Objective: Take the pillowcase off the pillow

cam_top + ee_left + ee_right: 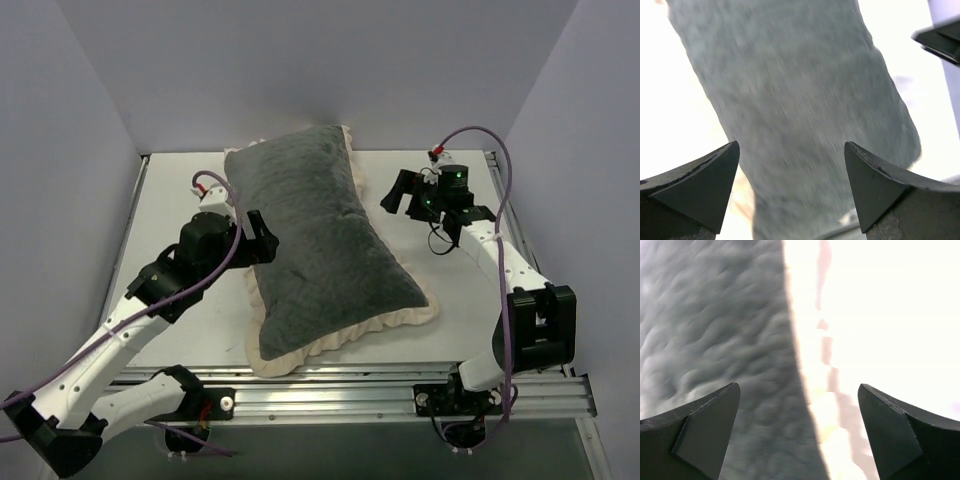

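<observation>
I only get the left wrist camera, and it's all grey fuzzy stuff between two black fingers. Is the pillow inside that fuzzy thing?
Observer: It looks so. From the top camera, the pillowcase lies plump and stuffed on the table, with nothing white poking out.
Operator: Where's the frilly edge?
Observer: A cream ruffle runs along the pillowcase's near end, the one closest to the arm bases.
Operator: Is the other arm grabbing it?
Observer: No. The right gripper is open and sits just off the pillowcase's right side, with a gap between them.
</observation>
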